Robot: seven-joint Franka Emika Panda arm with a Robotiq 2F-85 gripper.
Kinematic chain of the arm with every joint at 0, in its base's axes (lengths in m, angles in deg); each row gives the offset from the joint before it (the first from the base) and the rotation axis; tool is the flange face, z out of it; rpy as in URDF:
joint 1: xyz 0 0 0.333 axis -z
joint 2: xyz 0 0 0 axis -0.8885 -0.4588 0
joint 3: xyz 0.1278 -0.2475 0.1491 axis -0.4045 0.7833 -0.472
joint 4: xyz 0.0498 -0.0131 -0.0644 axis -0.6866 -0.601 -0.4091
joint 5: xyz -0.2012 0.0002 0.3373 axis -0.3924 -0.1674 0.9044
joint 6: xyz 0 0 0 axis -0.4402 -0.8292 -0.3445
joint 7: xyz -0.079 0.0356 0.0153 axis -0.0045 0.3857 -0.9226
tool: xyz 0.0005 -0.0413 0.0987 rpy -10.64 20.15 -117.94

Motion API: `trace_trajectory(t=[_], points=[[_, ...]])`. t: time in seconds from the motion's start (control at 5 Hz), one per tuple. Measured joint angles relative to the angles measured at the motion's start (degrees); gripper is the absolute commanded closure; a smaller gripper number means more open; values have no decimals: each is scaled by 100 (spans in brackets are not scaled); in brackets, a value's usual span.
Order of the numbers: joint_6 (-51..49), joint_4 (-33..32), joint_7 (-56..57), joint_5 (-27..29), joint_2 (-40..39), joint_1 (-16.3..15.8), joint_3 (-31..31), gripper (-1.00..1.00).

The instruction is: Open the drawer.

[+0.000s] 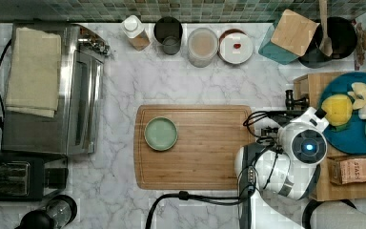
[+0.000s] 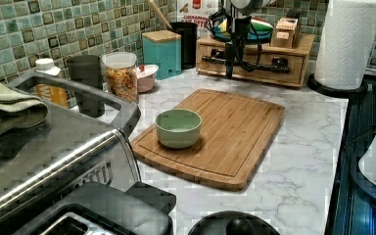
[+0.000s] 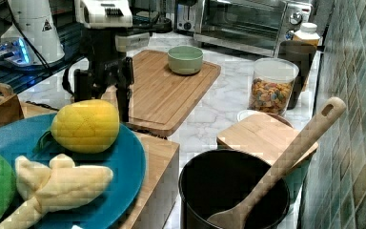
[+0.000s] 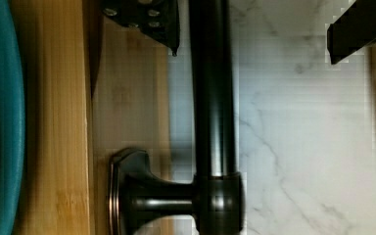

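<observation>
I find the gripper [image 4: 254, 29] spread open astride the drawer [image 4: 127, 107] handle [image 4: 213, 98], fingers [image 4: 147, 19] not touching it.

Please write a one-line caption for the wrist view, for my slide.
Wrist camera close-up: open gripper straddling the black bar handle of the wooden drawer, above the marble counter.

Lighting even and moderately bright. Blocky compression artefacts throughout. Soft shadows beneath the cutting board [image 2: 215, 134] on the bench [image 1: 119, 90]. Glare streaks on the toaster oven [image 1: 83, 90]; handle [image 4: 213, 98] close, slightly soft.
</observation>
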Motion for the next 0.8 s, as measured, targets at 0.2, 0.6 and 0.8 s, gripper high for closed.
trace_trajectory(t=[0.2,0.6,0.8], points=[[-84,-22,-67,85,-134,48,6,-100],[-274,-34,-11,306,-92,49,-24,-100],[-380,56,353,842,-150,91,-70,-100]])
